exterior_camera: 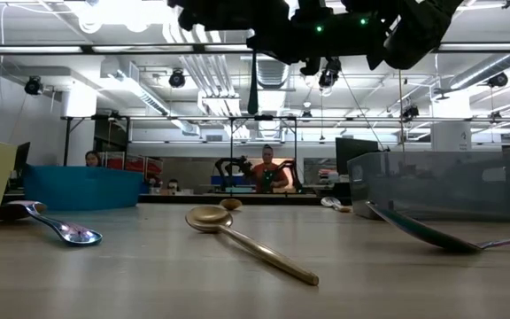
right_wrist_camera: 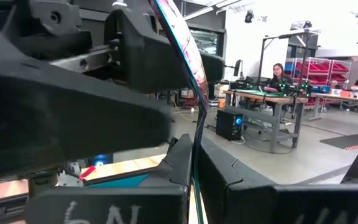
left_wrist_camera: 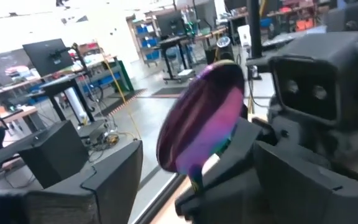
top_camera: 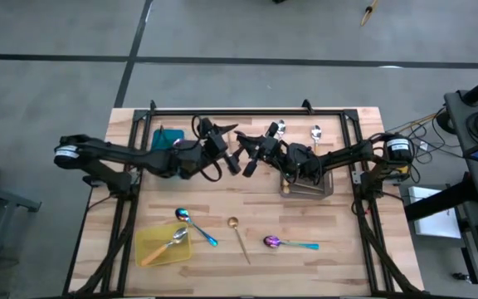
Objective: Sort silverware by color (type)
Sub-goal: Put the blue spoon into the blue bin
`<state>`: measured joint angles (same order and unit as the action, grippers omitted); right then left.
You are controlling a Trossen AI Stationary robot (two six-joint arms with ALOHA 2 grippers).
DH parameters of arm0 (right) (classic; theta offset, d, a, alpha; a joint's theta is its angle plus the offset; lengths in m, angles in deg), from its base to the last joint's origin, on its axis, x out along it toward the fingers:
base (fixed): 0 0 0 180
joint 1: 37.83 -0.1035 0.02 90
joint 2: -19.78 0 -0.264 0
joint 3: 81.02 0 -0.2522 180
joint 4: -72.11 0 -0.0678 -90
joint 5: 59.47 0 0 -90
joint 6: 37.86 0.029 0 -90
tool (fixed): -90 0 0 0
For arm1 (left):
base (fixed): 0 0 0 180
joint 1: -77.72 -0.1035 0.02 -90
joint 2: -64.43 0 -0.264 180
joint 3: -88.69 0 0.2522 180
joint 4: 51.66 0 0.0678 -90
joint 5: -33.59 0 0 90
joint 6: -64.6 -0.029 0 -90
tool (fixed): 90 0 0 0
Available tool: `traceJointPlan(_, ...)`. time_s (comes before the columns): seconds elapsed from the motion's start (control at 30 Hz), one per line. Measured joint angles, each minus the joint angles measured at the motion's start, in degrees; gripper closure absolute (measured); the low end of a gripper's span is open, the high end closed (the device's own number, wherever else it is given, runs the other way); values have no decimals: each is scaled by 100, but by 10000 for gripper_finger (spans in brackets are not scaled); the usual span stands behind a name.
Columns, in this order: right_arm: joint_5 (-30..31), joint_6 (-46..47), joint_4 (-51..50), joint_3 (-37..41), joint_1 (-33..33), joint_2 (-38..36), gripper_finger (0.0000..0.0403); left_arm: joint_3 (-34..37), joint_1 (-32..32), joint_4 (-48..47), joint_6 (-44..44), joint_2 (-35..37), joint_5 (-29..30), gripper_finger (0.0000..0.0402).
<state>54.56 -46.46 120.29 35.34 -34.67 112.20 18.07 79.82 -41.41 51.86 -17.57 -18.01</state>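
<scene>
Both arms meet mid-air over the back-middle of the table (top_camera: 247, 203), a handover in progress. Right gripper (right_wrist_camera: 194, 168) is clamped tight on the thin handle of an iridescent purple spoon (left_wrist_camera: 201, 121); the handle runs edge-on between its dark fingers in the right wrist view. Left gripper (top_camera: 232, 159) is spread wide and faces the spoon bowl, nothing in it. In the high view the two grippers sit just beside each other, but the spoon itself is too small to pick out there.

Spoon orientation: in the left wrist view the bowl stands up and away from the right gripper, with the long axis running upright through the pinch. Its exact tilt against the table is probably steep, hard to confirm.

Handling judgement: light, rigid metal, slick polished finish. The bowl is curved and would slip between flat pads. Better to take the neck or the handle just past the right gripper's pinch, squeezing across the flat of the stem, and hold firm before the right lets go.

Rest of the silverware is down on the table. A gold spoon (top_camera: 237, 235) lies near centre front, bowl pointing back. A purple spoon with teal handle (top_camera: 287, 243) lies crosswise to its right. Another blue-purple spoon (top_camera: 194, 223) lies beside the yellow tray (top_camera: 149, 241), which holds an orange-handled spoon (top_camera: 168, 243). Two silver spoons (top_camera: 297, 131) lie at the back edge. Teal tray (top_camera: 166, 138) sits back left, grey tray (top_camera: 326, 189) right.
</scene>
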Motion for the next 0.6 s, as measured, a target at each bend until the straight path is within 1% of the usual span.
traceJointPlan(0.17, 0, -11, -29, -1, 0, 0, 394, 0, -42, 482, -63, -108, 17, 114)
traceJointPlan(0.6, 4, -3, -27, 1, 0, 0, 394, 0, -93, 572, -8, -120, 13, 120)
